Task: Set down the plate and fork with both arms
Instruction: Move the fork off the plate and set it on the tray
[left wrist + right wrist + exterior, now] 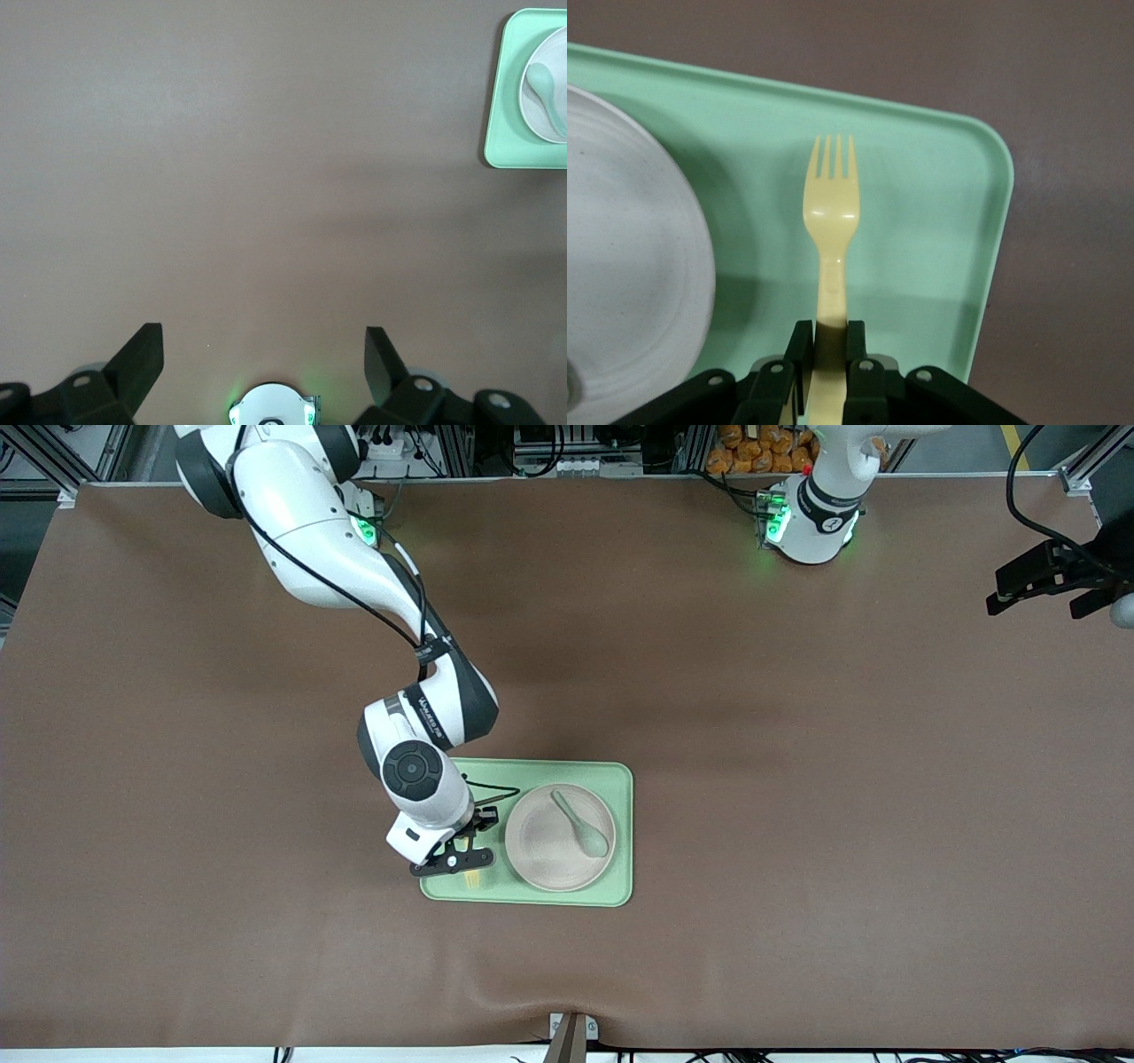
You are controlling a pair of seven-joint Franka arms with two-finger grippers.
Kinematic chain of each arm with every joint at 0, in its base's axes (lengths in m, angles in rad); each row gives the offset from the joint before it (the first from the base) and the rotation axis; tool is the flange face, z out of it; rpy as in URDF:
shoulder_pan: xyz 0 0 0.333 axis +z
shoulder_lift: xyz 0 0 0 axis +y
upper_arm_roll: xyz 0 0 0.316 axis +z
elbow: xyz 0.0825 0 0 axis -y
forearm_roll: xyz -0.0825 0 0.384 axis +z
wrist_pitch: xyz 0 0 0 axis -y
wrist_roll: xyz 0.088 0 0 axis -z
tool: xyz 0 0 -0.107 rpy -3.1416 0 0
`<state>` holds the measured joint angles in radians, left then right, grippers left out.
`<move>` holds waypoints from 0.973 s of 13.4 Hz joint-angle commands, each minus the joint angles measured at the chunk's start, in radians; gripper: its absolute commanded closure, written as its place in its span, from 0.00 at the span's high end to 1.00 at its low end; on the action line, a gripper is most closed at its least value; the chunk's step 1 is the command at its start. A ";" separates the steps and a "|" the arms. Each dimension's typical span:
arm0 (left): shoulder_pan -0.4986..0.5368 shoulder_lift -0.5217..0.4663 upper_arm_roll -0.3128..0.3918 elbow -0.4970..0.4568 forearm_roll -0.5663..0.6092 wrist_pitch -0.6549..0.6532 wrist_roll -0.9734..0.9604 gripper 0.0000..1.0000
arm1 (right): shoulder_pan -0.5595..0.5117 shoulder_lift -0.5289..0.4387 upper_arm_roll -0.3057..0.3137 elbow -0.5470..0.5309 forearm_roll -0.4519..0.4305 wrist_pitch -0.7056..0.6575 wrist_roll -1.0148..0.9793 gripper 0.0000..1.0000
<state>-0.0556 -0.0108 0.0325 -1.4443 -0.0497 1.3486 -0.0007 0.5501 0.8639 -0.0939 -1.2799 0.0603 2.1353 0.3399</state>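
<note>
The off-white plate (545,850) lies on the light-green tray (620,779), with a grey-green spoon (580,824) in it. My right gripper (461,859) is shut on the handle of the pale yellow fork (474,880), low over the tray beside the plate, toward the right arm's end. In the right wrist view the fingers (799,345) clamp the fork (831,212), its tines pointing away over the tray (921,221), with the plate (629,266) alongside. My left gripper (1036,598) waits open and empty above the bare table at the left arm's end, and its own view shows it open (263,341).
The brown table mat (797,779) surrounds the tray. The left wrist view shows a corner of the tray (505,133) with the plate (532,106) and spoon (549,84), and the left arm's green-lit base (273,407).
</note>
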 commanded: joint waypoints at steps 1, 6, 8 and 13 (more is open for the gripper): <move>-0.003 -0.003 0.003 -0.004 -0.004 0.009 -0.013 1.00 | 0.002 -0.042 0.006 -0.093 0.001 0.046 0.079 0.01; -0.003 0.000 0.003 -0.004 -0.002 0.009 -0.013 1.00 | 0.004 -0.033 0.010 -0.096 0.003 0.067 0.105 0.67; -0.004 0.002 0.003 -0.004 -0.002 0.011 -0.013 1.00 | 0.007 -0.033 0.010 -0.095 0.001 0.063 0.097 0.77; -0.004 0.002 0.003 -0.004 -0.002 0.011 -0.013 1.00 | -0.015 -0.048 0.008 -0.020 0.003 0.000 0.090 1.00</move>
<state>-0.0556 -0.0076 0.0325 -1.4459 -0.0497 1.3495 -0.0007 0.5509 0.8469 -0.0907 -1.3241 0.0603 2.1813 0.4251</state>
